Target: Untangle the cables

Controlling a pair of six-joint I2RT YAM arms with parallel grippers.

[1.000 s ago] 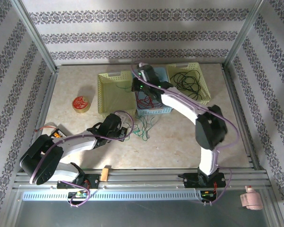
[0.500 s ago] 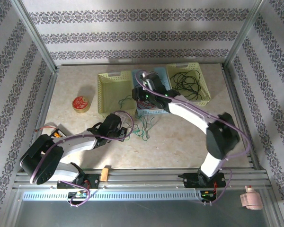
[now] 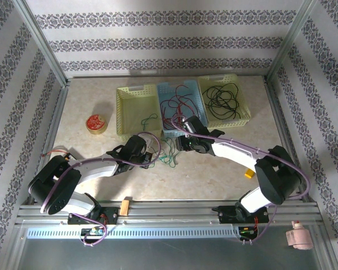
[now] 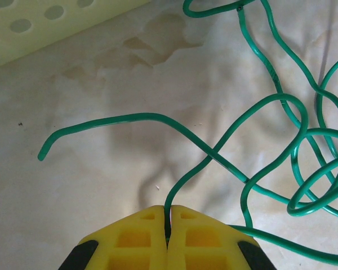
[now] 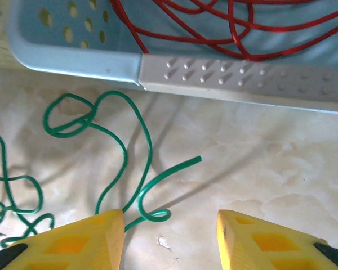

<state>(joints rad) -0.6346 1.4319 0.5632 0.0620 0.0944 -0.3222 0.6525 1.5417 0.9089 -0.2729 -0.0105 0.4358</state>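
Top view, left to right:
- Red round tin [image 3: 96, 123] sits mid-left on the table [image 3: 214, 180].
- Left gripper [image 3: 151, 156] is low at centre-left, just below the near wall of the left yellow-green basket [image 3: 124, 109]. A short green strand lies inside that basket.
- Green cable [image 3: 170, 155] is a loose heap on the table at centre, between the two grippers and just in front of the blue basket [image 3: 164, 95].
- Red cable [image 3: 177, 106] is coiled inside the blue basket.
- Right gripper [image 3: 179, 143] is just right of the green heap, near the blue basket's front rim.
- Black cable [image 3: 222, 100] is coiled in the right yellow-green basket [image 3: 245, 107], upper right.
- Small yellow block [image 3: 249, 174] lies on the table right of centre, beside the right arm.

Left wrist view: left gripper [image 4: 168, 216] at bottom centre, yellow fingers pressed together, pinching the green cable [image 4: 214, 152]. The strand runs up from the pinch into loops at the right. One free end lies at mid-left.

Right wrist view: right gripper [image 5: 170, 216] is spread wide, nothing pinched. A curl of green cable [image 5: 124, 152] lies on the table in the gap. Blue basket [image 5: 73, 56] runs across the top with red cable [image 5: 214, 22] inside.
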